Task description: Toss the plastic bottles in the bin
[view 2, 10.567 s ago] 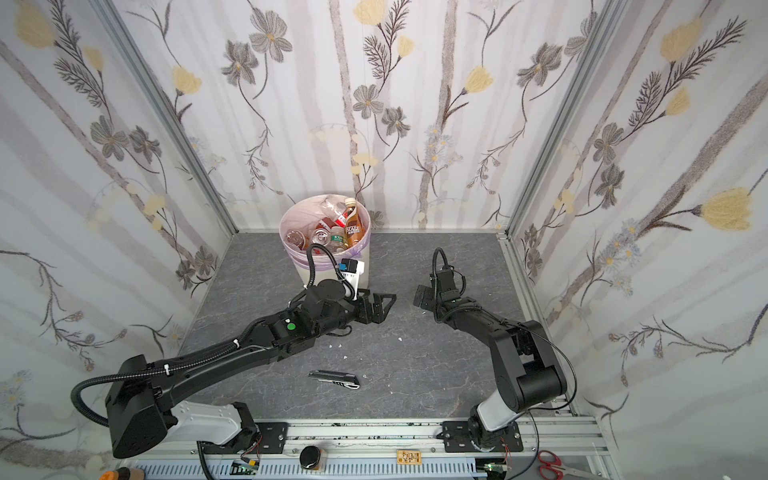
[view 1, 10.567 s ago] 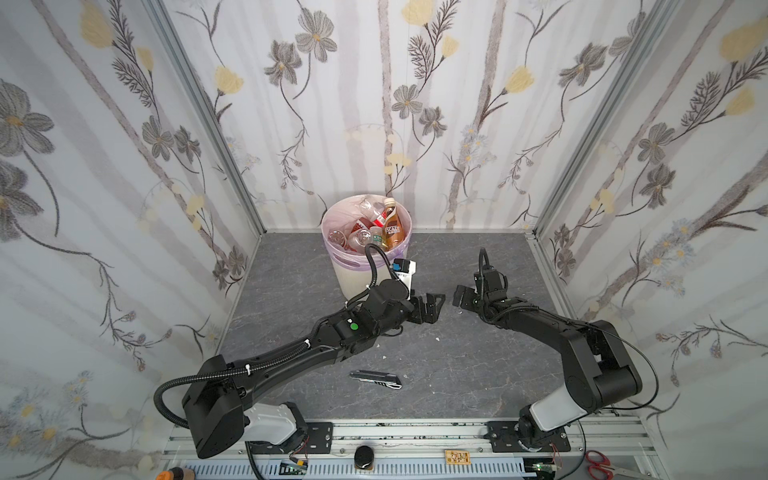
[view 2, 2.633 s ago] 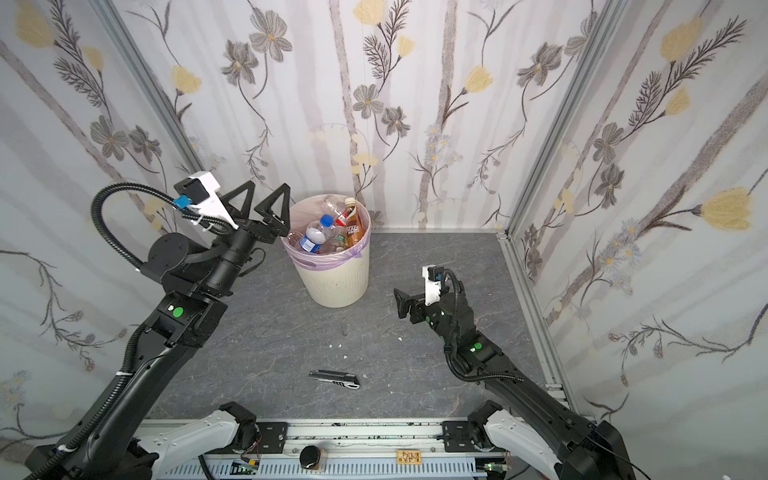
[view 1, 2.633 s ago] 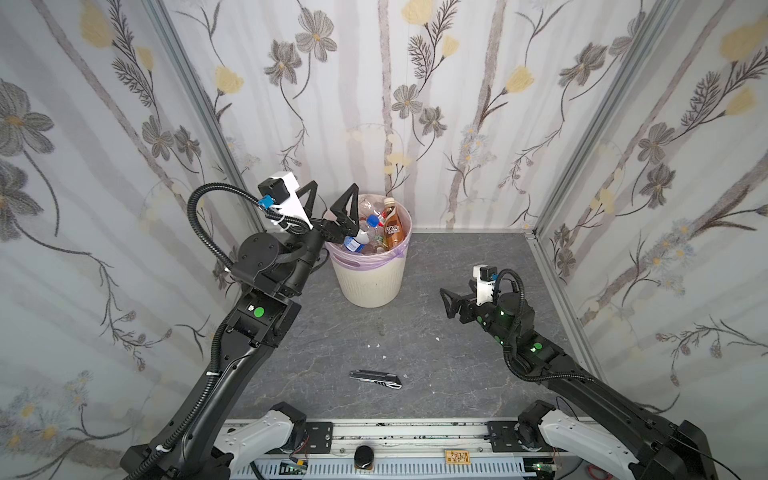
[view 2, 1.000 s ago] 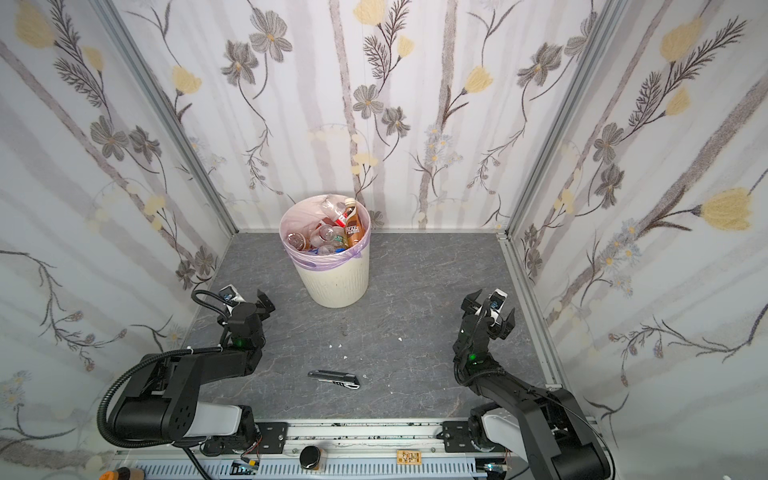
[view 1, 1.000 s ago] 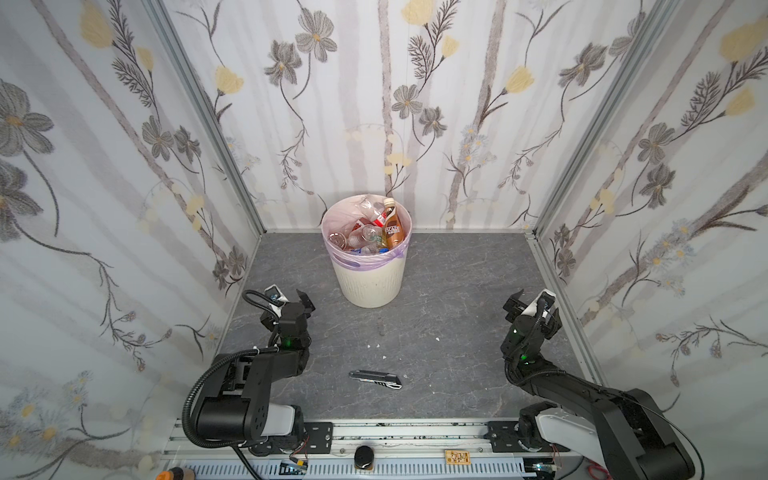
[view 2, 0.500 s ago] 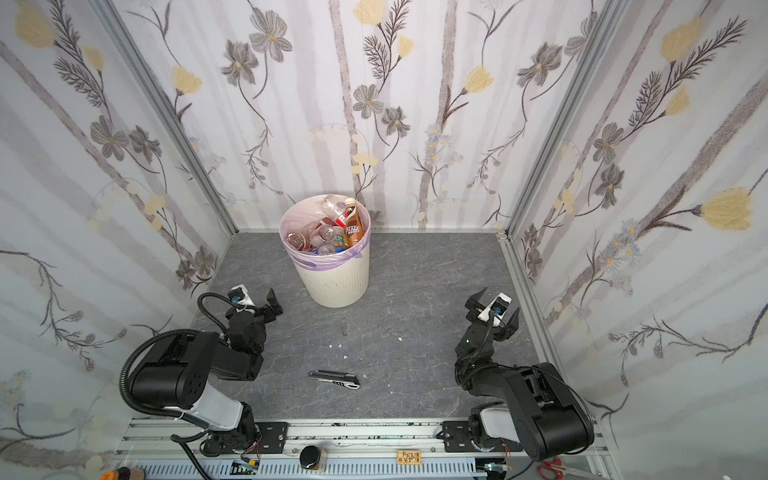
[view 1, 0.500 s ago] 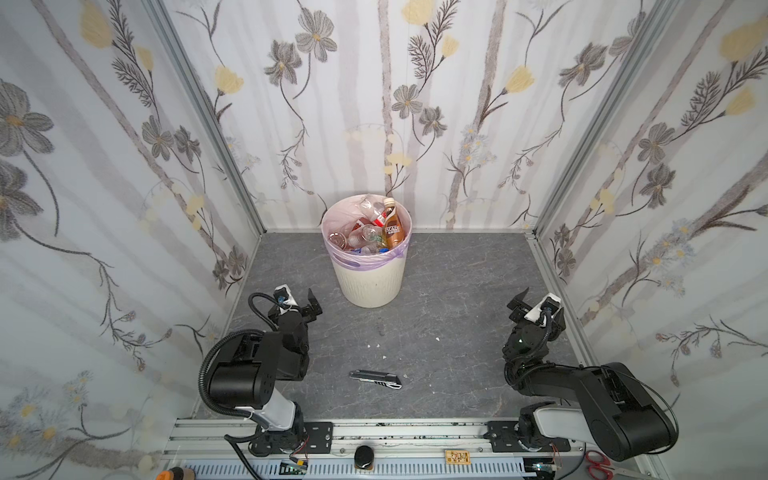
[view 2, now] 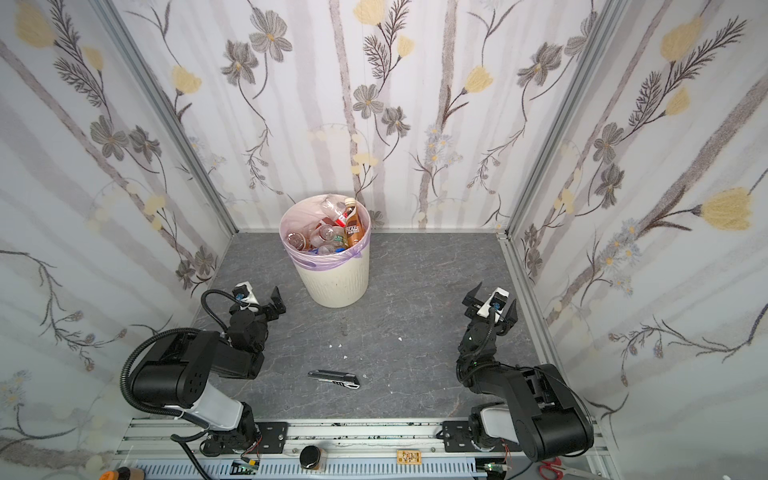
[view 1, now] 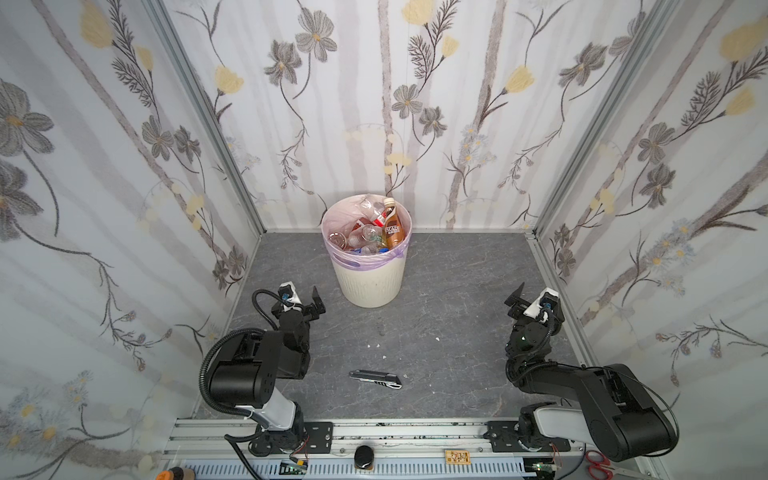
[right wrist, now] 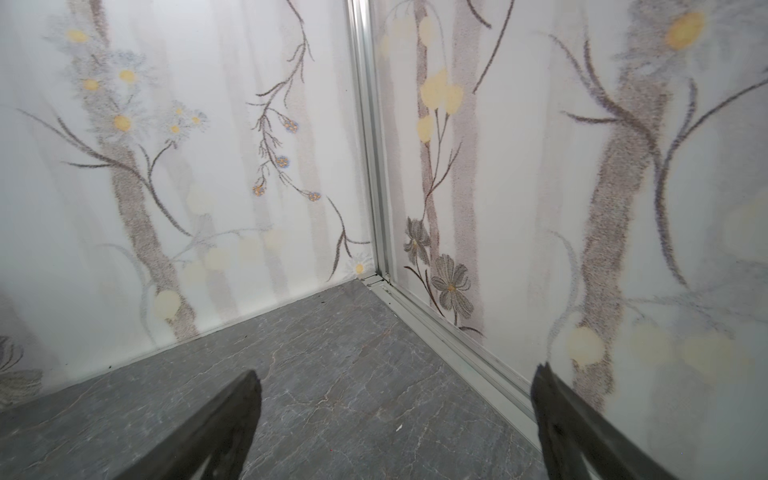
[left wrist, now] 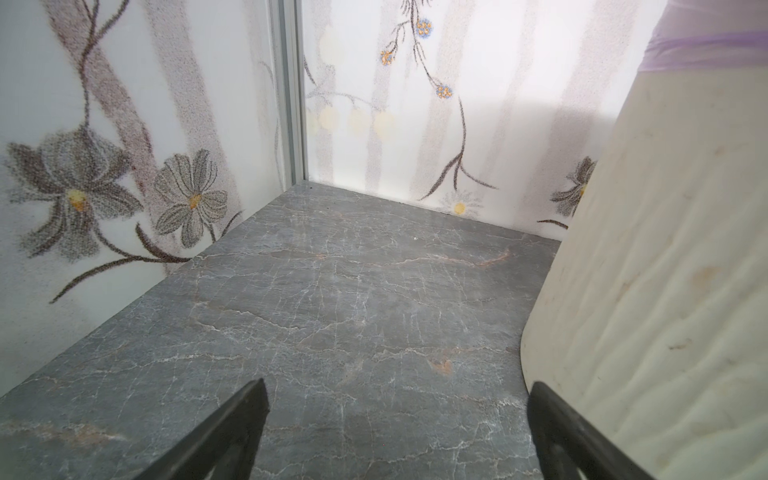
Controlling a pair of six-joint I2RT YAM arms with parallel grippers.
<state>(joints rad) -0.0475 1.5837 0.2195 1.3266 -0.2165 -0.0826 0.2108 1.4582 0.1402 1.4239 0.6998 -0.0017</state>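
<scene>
Plastic bottles lie piled inside the bin by the back wall; none show on the surface. Your left claw is nearer, with the bin just ahead on its right. Your right claw is well apart. Both claws gape wide, empty.

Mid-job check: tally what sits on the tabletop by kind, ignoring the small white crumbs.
Bin: 1
Utility knife: 1
Plastic bottles outside the bin: 0 (those in view are all inside it)
Total: 2
</scene>
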